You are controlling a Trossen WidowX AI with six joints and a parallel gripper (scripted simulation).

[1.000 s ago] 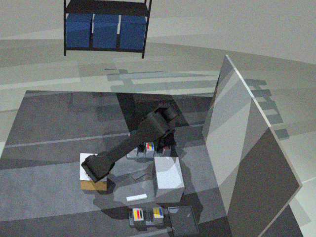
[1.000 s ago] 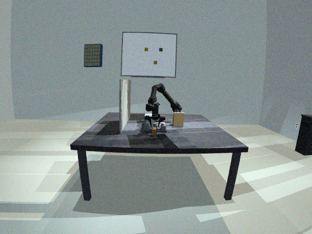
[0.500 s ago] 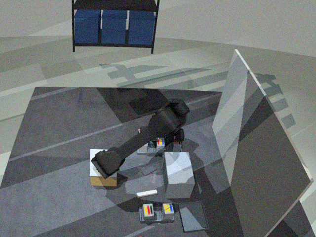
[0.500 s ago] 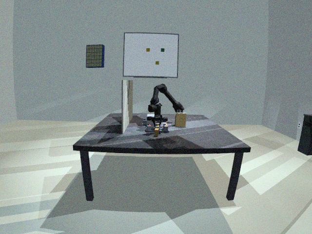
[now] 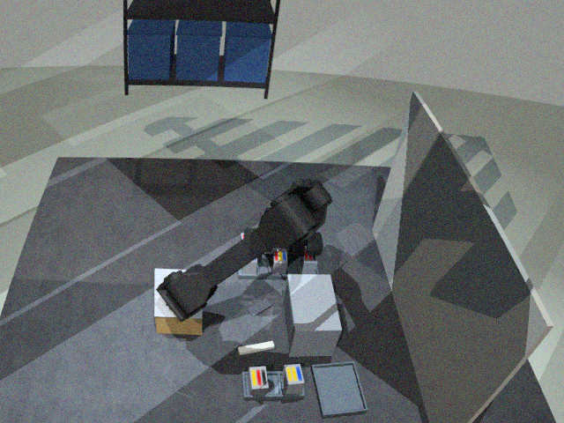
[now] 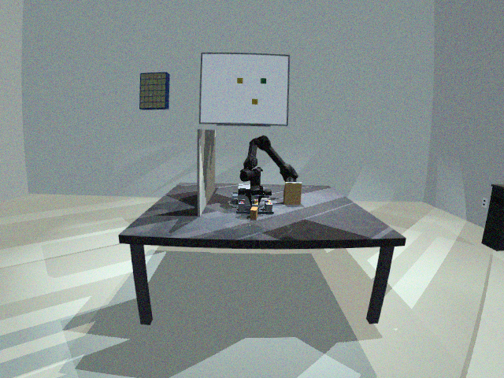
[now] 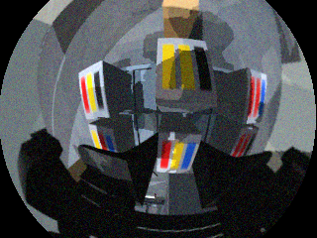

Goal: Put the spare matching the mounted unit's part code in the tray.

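My gripper point(image 7: 173, 137) point(image 6: 255, 198) is shut on a spare with red, yellow and blue stripes point(image 7: 178, 156) point(image 5: 279, 255), at the middle of the near row in the wrist view. Whether it is lifted I cannot tell. Other striped spares stand around it: red-yellow-black point(image 7: 92, 92), yellow-yellow-black point(image 7: 184, 68), red-red-blue point(image 7: 257, 96), yellow-red-blue point(image 7: 102, 138) and one partly shaded point(image 7: 244, 142). The flat grey tray point(image 5: 339, 389) lies empty at the front right in the top view. I cannot tell which thing is the mounted unit; no code on a back is readable.
A large white box point(image 5: 314, 300) stands between the spares and the tray, with a tall panel point(image 5: 460, 255) point(image 6: 206, 171) beyond. A white bar point(image 5: 256, 348) and a holder with two striped blocks point(image 5: 258, 377) point(image 5: 293, 374) are in front. A tan box point(image 5: 178, 324) point(image 6: 292, 193) stands beneath the arm.
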